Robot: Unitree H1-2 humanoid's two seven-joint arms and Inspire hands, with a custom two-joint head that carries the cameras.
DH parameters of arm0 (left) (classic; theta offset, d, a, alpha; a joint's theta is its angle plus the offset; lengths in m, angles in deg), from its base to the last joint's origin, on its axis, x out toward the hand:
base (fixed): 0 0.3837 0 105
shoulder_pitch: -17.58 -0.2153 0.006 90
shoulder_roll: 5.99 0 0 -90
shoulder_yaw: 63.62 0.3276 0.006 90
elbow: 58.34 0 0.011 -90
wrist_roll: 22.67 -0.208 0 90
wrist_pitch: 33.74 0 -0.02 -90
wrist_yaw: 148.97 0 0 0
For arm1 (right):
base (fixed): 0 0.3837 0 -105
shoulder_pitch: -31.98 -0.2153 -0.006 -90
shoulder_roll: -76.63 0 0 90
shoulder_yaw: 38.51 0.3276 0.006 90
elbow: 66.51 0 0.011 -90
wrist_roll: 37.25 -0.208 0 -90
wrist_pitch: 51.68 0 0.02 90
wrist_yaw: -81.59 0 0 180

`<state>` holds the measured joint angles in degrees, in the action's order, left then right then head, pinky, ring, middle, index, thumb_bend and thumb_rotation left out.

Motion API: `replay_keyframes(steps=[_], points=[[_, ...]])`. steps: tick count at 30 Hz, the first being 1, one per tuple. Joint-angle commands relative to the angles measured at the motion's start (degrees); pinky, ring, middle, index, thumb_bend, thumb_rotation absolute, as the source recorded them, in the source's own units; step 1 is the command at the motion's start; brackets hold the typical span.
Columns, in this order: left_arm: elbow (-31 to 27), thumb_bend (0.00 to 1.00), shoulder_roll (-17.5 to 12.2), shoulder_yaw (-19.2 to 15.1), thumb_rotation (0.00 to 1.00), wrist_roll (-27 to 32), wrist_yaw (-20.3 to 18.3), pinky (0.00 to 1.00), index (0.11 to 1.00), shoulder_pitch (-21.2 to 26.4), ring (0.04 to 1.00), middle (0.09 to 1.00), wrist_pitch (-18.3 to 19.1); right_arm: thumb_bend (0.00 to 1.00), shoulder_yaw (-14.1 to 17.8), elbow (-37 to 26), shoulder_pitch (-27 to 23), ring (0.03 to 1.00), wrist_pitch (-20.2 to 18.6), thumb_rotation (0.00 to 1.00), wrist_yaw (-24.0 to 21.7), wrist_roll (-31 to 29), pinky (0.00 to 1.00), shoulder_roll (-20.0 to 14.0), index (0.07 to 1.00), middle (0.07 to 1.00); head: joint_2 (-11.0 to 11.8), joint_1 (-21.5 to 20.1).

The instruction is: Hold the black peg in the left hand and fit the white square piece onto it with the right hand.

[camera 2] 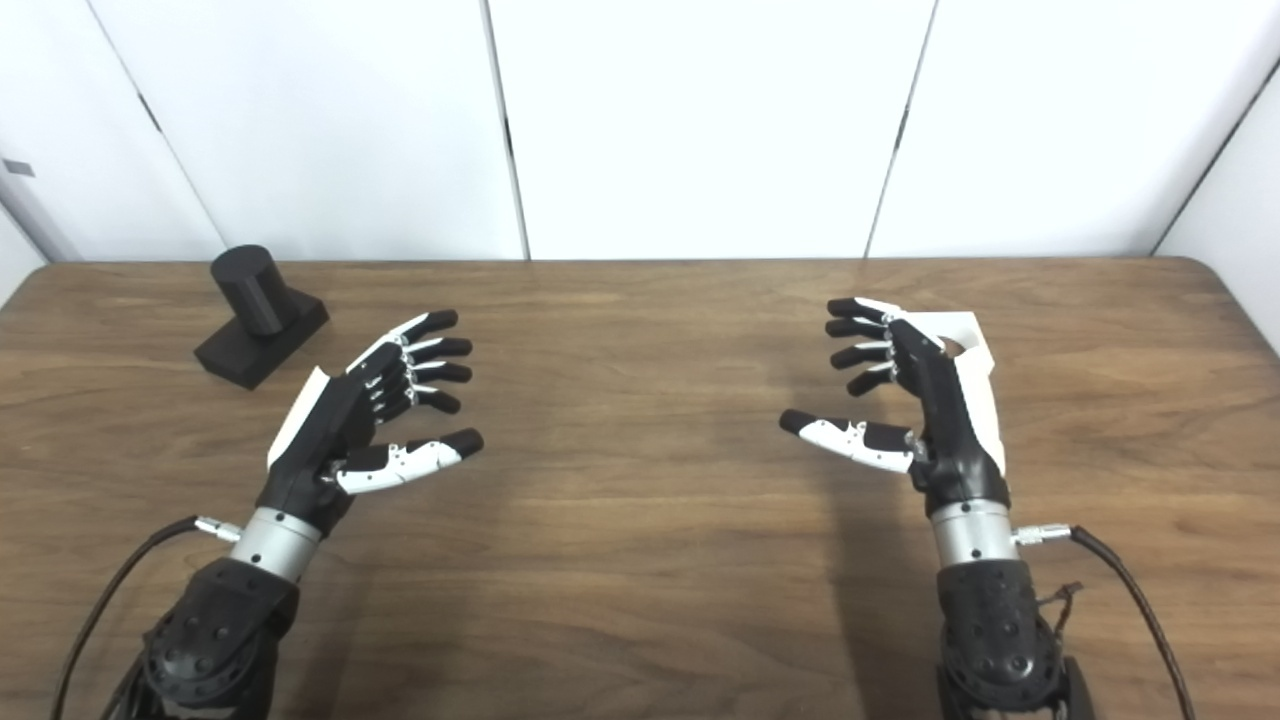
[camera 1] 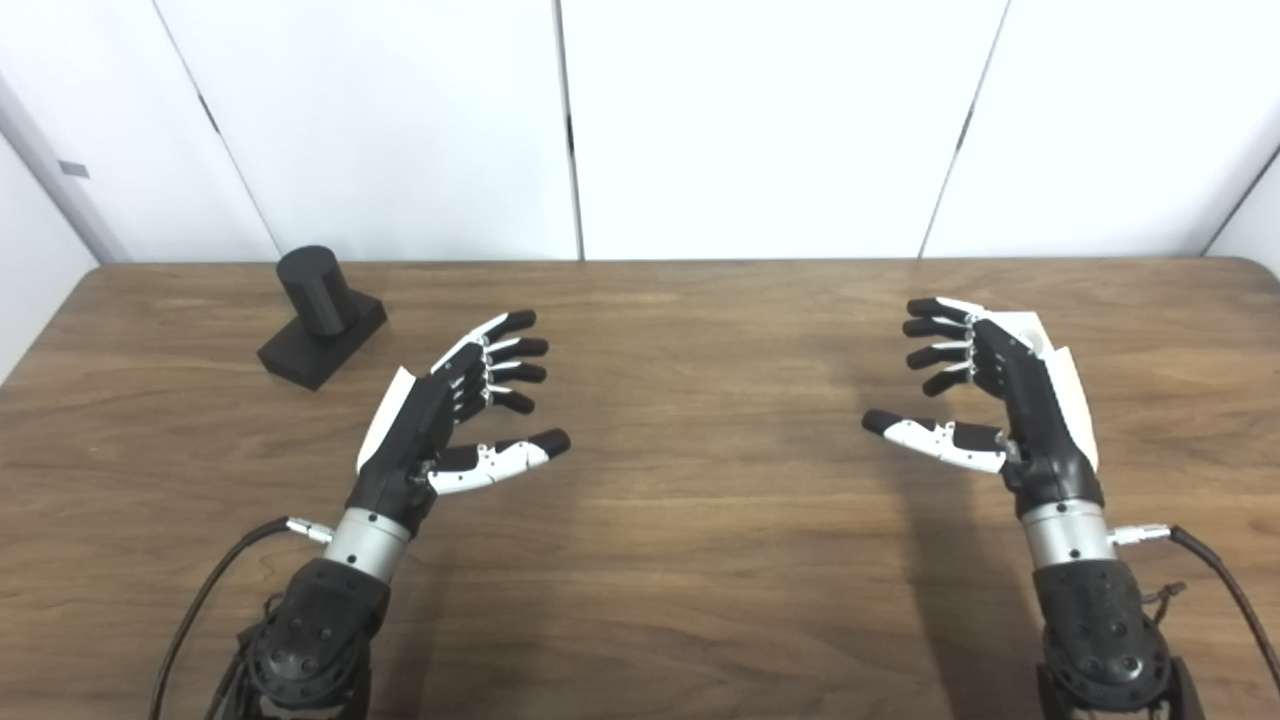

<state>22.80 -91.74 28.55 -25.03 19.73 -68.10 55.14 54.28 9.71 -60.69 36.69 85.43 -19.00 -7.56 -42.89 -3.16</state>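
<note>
The black peg [camera 1: 318, 290] is a short cylinder standing upright on a black square base [camera 1: 322, 345], at the far left of the wooden table [camera 1: 700, 520]. My left hand [camera 1: 450, 415] hovers open to the right of it and nearer me, apart from it, palm turned inward. My right hand [camera 2: 905, 400] is open on the right side, holding nothing. The white square piece [camera 2: 968, 335], with a hole in it, lies on the table just behind and to the right of that hand, mostly hidden by it.
White wall panels [camera 1: 760, 120] stand behind the table's far edge. Black cables [camera 1: 205, 590] run from both wrists toward the near edge. A wide stretch of bare wood lies between the two hands.
</note>
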Motion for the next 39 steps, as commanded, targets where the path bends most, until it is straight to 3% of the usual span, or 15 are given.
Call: replay_keyframes(steps=[1, 9, 17, 22, 33, 39], points=[[-1.58, 0.74, -0.37, -0.36, 0.14, -0.22, 0.75, 0.62, 0.862, 1.94, 0.744, 0.801, -2.54, 0.69, 0.15, -1.09, -1.18, 0.608, 2.50, 0.00, 0.31, -0.35, 0.47, -0.64, 0.724, 0.694, -0.05, 0.01], [-1.12, 0.73, -0.42, -0.05, 0.11, -0.32, 0.45, 0.61, 0.826, 2.19, 0.733, 0.789, -3.25, 0.67, 0.01, -1.01, -1.32, 0.612, 2.53, 0.00, 0.24, -0.53, 0.47, -0.50, 0.732, 0.699, 0.10, 1.62], [-0.61, 0.73, 1.61, 1.87, 0.13, -2.15, 1.17, 0.59, 0.799, 1.73, 0.712, 0.773, -4.77, 0.67, 1.45, -1.25, -0.55, 0.618, 3.00, 0.00, -0.32, -2.52, 0.48, -1.89, 0.731, 0.700, 2.55, 14.47], [-0.92, 0.72, 3.23, 2.51, 0.11, -3.03, 1.57, 0.60, 0.796, 1.45, 0.716, 0.777, -3.65, 0.64, 1.97, -1.66, -0.18, 0.607, 2.63, 0.00, -0.56, -3.54, 0.47, -2.82, 0.730, 0.702, 4.03, 18.29], [-1.44, 0.71, 3.72, 2.54, 0.14, -5.25, 2.96, 0.59, 0.778, 1.43, 0.722, 0.777, -3.04, 0.60, 1.81, -5.29, -0.01, 0.622, -2.21, 0.00, -1.76, -4.82, 0.49, -1.78, 0.750, 0.721, 4.69, 18.95], [-2.81, 0.70, 3.34, 1.43, 0.11, -7.00, 4.31, 0.58, 0.766, 1.69, 0.709, 0.772, -2.01, 0.62, 1.81, -5.11, -0.72, 0.611, -2.23, 0.00, -1.70, -4.31, 0.47, -2.17, 0.738, 0.708, 5.06, 18.57]])
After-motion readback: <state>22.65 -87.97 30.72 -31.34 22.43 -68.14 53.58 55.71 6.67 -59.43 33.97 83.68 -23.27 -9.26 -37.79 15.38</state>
